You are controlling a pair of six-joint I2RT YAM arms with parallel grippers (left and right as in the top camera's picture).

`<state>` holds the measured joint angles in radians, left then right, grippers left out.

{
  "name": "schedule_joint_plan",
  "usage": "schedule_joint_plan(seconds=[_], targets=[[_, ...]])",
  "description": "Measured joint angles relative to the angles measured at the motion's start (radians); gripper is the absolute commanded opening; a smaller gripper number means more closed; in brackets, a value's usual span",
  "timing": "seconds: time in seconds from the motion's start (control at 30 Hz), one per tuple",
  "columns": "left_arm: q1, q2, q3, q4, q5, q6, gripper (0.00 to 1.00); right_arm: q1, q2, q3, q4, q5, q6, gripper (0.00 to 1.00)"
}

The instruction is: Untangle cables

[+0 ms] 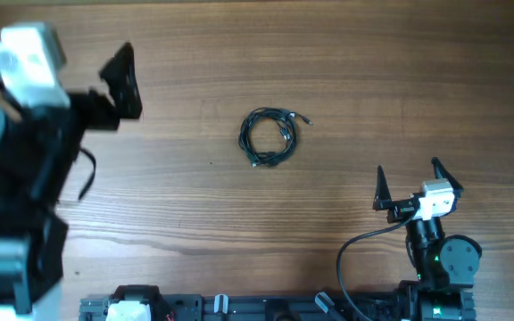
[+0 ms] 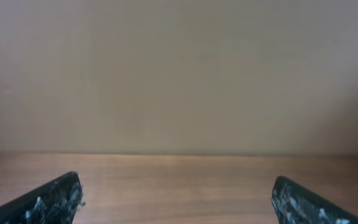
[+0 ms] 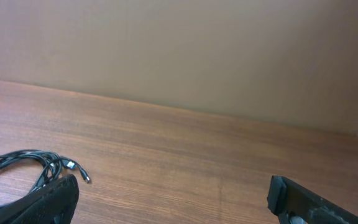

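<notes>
The cables [image 1: 270, 136] lie in one loose round coil on the bench [image 1: 418, 71], slightly right of centre and in the upper half of the overhead frame. One small plug end [image 1: 306, 119] projects from the coil toward the upper right. Nothing touches the coil. In the right wrist view the same coil [image 3: 17, 163] sits at the lower left edge of the frame, and a plug tip [image 3: 73, 166] rests on the wood just above the left finger. The right tool [image 1: 408, 169] stands at the lower right of the overhead frame, well apart from the coil; its jaws are spread wide and hold nothing. The right wrist view confirms this: bare bench shows across the gap of the right tool [image 3: 173, 183]. The left tool [image 1: 125, 82] is at the upper left of the overhead frame, also well apart from the coil. Its wrist view shows the left tool [image 2: 175, 180] spread wide and unloaded, facing bare wood and a plain beige wall [image 2: 179, 74].
</notes>
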<state>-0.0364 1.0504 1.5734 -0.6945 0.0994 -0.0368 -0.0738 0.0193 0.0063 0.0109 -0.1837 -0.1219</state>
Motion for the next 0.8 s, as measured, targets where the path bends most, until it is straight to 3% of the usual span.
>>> schedule_joint_plan(seconds=[0.17, 0.37, 0.8], targets=[[0.000, 0.180, 0.147, -0.021, 0.000, 0.053, 1.00, 0.000, 0.000, 0.000, 0.000, 0.000, 0.000, 1.00], [0.000, 0.343, 0.178, 0.052, 0.000, 0.104, 1.00, 0.000, 0.000, 0.000, 0.000, 0.000, 0.000, 1.00], [0.000, 0.399, 0.179, 0.041, 0.000, 0.194, 1.00, 0.000, 0.000, 0.000, 0.000, 0.000, 0.000, 1.00]])
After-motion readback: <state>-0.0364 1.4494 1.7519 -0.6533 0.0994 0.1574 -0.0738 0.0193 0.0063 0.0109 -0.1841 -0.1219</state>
